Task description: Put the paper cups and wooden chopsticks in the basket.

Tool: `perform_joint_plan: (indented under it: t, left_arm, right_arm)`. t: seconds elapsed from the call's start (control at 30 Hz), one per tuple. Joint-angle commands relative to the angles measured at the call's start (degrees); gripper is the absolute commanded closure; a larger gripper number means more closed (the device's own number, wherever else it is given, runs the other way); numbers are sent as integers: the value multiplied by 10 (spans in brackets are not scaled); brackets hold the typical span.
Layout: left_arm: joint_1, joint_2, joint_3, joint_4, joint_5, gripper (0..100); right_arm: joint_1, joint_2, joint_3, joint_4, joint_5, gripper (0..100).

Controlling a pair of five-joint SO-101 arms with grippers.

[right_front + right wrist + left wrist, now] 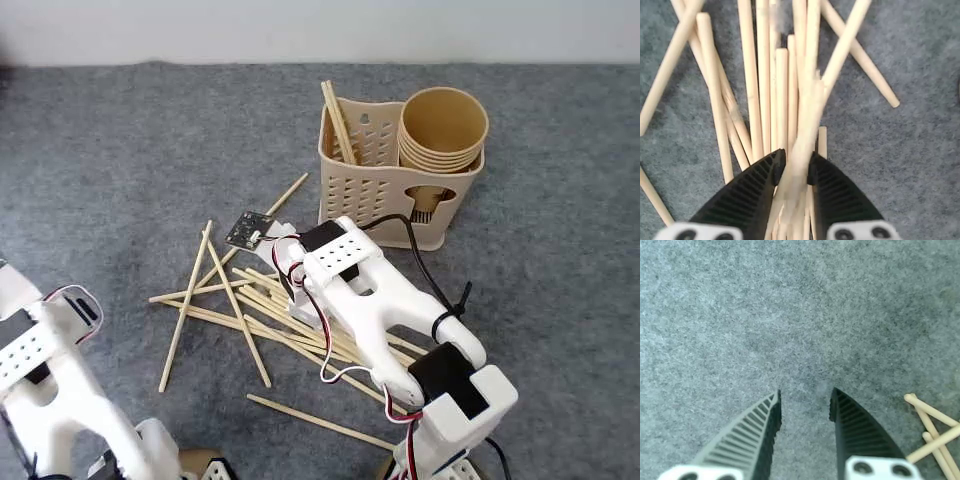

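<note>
Right gripper: clenched on gripped chopsticks, pinched between both jaws; could not tell how many.
Right arm: stretched low over the heap, wrist end toward the basket.
Loose chopsticks: lay scattered and crossed on the grey mat in front of the basket, with several fanned out beneath the right gripper.
Single chopstick: lay apart from the heap, nearer the arm bases.
Left gripper: released, jaws spread with nothing between them, above bare mat; had a few chopstick ends lying off to one side.
Left arm: stood at the near left corner, well apart from the heap.
Basket: stood upright beyond the heap, just past the right arm.
Paper cups: sat nested in one stack inside the basket, in its right-hand side.
Basket chopsticks: leaned in the basket's other side, tips above the rim.
Grey mat: covered the table.
</note>
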Motion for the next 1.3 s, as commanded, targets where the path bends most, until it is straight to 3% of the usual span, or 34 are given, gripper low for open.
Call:
perform_joint_plan:
  t: [0.0, 0.27, 0.43, 0.7, 1.27]
  left_arm:
    - [4, -4, -3, -11, 4, 841]
    - [4, -4, -3, -11, 4, 841]
    - [4, -4, -3, -11, 4, 841]
    - [4, -4, -2, -11, 4, 841]
    - [4, -4, -2, -11, 4, 841]
  right_arm:
    - [-7, -7, -41, 5, 5, 983]
    - [-7, -33, -58, 60, 2, 979]
    - [-7, 6, -58, 59, 1, 890]
    - [-7, 38, -94, 62, -33, 890]
    - [-12, 43, -94, 55, -33, 884]
